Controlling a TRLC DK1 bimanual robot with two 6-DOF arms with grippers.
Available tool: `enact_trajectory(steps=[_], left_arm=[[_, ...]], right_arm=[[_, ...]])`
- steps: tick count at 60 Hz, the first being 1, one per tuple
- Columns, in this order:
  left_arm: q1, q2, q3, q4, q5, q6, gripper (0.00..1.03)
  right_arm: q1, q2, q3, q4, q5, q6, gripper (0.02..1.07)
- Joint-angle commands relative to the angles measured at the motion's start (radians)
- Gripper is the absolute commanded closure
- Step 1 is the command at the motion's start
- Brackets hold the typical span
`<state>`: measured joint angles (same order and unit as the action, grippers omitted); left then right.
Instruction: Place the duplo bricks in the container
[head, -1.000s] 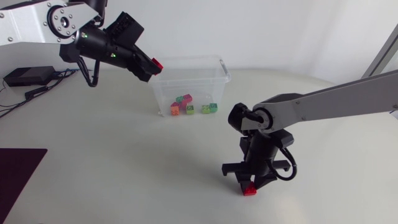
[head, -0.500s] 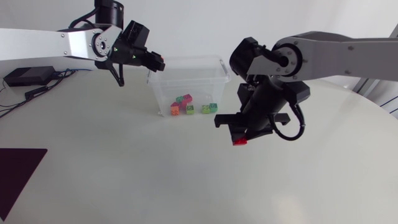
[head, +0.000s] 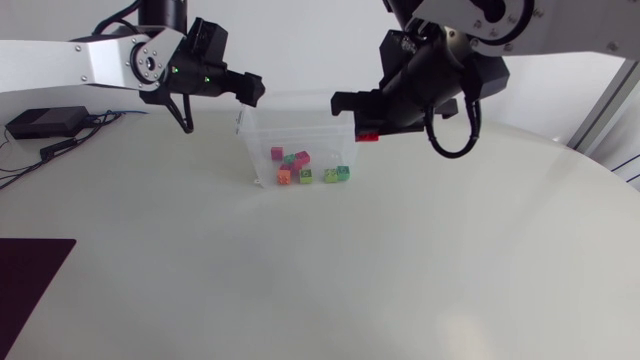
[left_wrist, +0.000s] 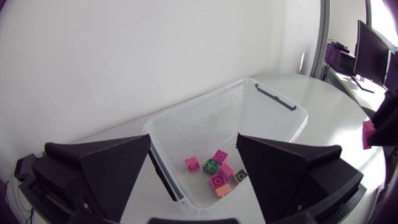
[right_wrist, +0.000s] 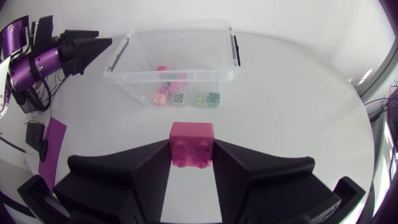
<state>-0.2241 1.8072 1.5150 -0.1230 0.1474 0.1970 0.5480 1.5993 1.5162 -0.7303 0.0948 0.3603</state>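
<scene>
A clear plastic container (head: 300, 122) stands at the back middle of the table, with several small bricks (head: 305, 166) in green, pink and orange on its floor. My left gripper (head: 248, 88) hangs open over the container's left rim. In the left wrist view its fingers (left_wrist: 112, 168) stand wide apart, nothing between them, the container (left_wrist: 273, 99) and bricks (left_wrist: 214, 171) below. My right gripper (head: 366, 130) hovers just off the container's right end, shut on a red brick (head: 368, 136). The right wrist view shows that brick (right_wrist: 193, 144) pinched between both fingers, the container (right_wrist: 235, 53) ahead.
A black box with cables (head: 40, 122) lies at the far left. A dark mat (head: 30, 275) lies at the near left edge. Bare white table (head: 400, 270) spreads in front of the container.
My left gripper moved over the container's rim and opened; its red brick is gone and one more brick lies in the container. My right arm lifted its red brick off the table toward the container.
</scene>
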Motion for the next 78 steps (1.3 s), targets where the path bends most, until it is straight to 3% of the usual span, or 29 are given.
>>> enact_trajectory(steps=[1,12,21,37,56,58,60,62,63,64,78], left_arm=[[0.006,-0.129,-0.07,-0.018,-0.005,-0.036,0.04],[0.005,-0.359,-0.274,-0.064,-0.008,-0.036,0.04],[0.012,-0.519,-0.414,-0.096,-0.04,-0.011,0.04],[0.031,-0.806,-0.673,-0.115,-0.109,0.058,0.04],[0.063,-1.043,-0.828,-0.19,-0.124,0.065,0.04],[0.066,-1.063,-0.834,-0.199,-0.124,0.065,0.04],[0.068,-1.08,-0.84,-0.205,-0.124,0.064,0.04],[0.069,-1.1,-0.848,-0.213,-0.131,0.065,0.04],[0.069,-1.103,-0.851,-0.214,-0.132,0.065,0.04],[0.068,-1.117,-0.857,-0.218,-0.135,0.065,0.04],[0.071,-1.215,-0.897,-0.237,-0.164,0.078,0.04]], right_arm=[[-0.003,0.03,0.044,0.052,0.022,-0.035,0.78],[-0.01,0.093,0.098,0.169,0.059,-0.081,0.78],[-0.017,0.169,0.171,0.2,0.068,-0.11,0.79],[-0.026,0.295,0.234,0.365,0.108,-0.19,0.8],[-0.025,0.453,0.288,0.545,0.168,-0.288,0.8],[-0.026,0.467,0.303,0.539,0.168,-0.288,0.76],[-0.026,0.478,0.311,0.531,0.169,-0.287,0.54],[-0.028,0.485,0.323,0.508,0.169,-0.279,0.11],[-0.028,0.488,0.331,0.497,0.169,-0.277,0.02],[-0.028,0.495,0.343,0.476,0.169,-0.274,0.07],[-0.026,0.387,0.276,0.473,0.187,-0.29,0.07]])
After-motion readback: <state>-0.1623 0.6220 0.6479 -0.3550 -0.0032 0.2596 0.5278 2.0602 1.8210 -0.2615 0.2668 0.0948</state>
